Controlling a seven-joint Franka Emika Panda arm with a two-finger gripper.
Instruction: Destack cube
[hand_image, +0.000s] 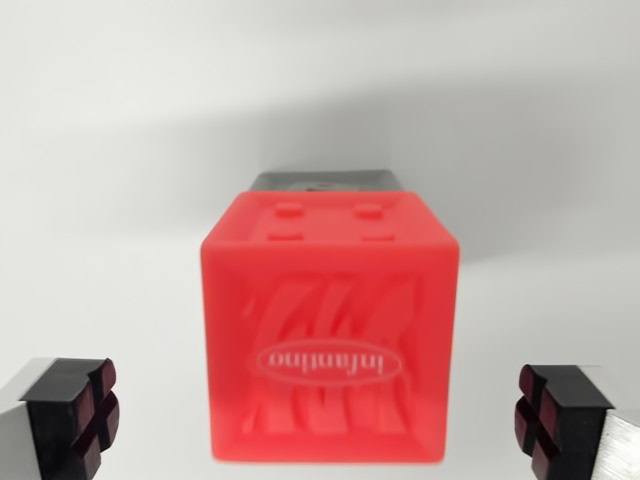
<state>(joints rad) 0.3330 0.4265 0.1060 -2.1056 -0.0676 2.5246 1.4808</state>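
Red plastic fills the centre of the frame: the red cube (330, 330) is seen stacked on a dark cube (325, 180), whose top edge peeks out at upper centre. The gripper (320, 420) is spread wide, its pads (88, 412) flanking the cube untouched. A skewed closure could tip both cubes. No containers are visible.

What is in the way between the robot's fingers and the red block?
Nothing visible. The red cube sits in the open gap of the gripper, with one finger on each side and only bare white surface between. A dark block shows behind it.
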